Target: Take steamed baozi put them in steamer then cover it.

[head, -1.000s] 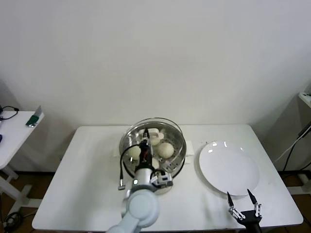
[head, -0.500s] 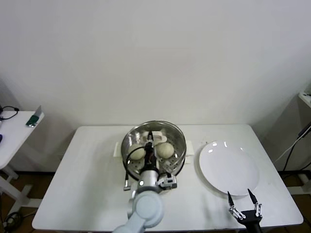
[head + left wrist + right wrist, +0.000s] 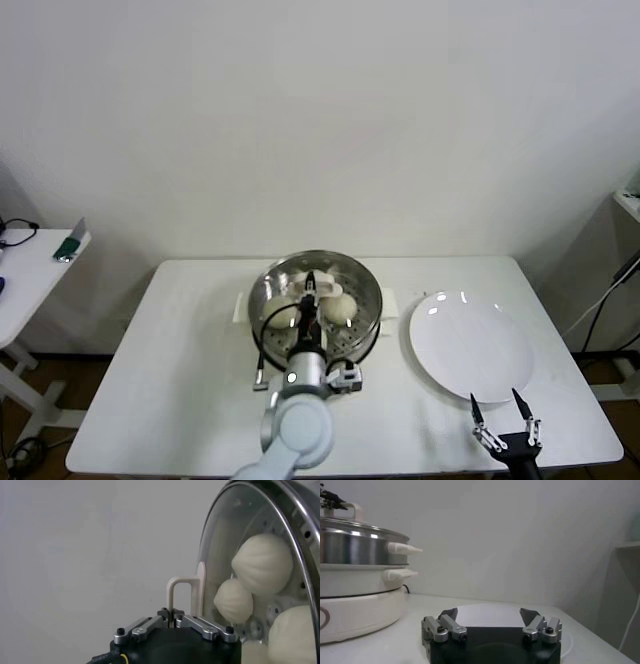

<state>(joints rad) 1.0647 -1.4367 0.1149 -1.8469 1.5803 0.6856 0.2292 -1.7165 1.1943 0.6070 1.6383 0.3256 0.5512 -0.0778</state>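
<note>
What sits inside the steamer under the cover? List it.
Through the cover, the steamer holds steamed baozi; three show clearly, a fourth partly. The left gripper, jaws shut on the handle, hides the rest.

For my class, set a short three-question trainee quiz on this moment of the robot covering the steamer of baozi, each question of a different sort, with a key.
1. True or false: the white plate holds a baozi.
2. Which gripper holds the cover's handle? A) left B) right C) neither
3. Fill in: the right gripper waits with its fingers ____.

Key:
1. False. The plate is bare; the baozi lie inside the steamer, seen through the glass cover.
2. A. The left gripper is shut on the white handle, over the steamer.
3. Open. The right gripper hovers near the table's front edge, beside the plate.
</note>
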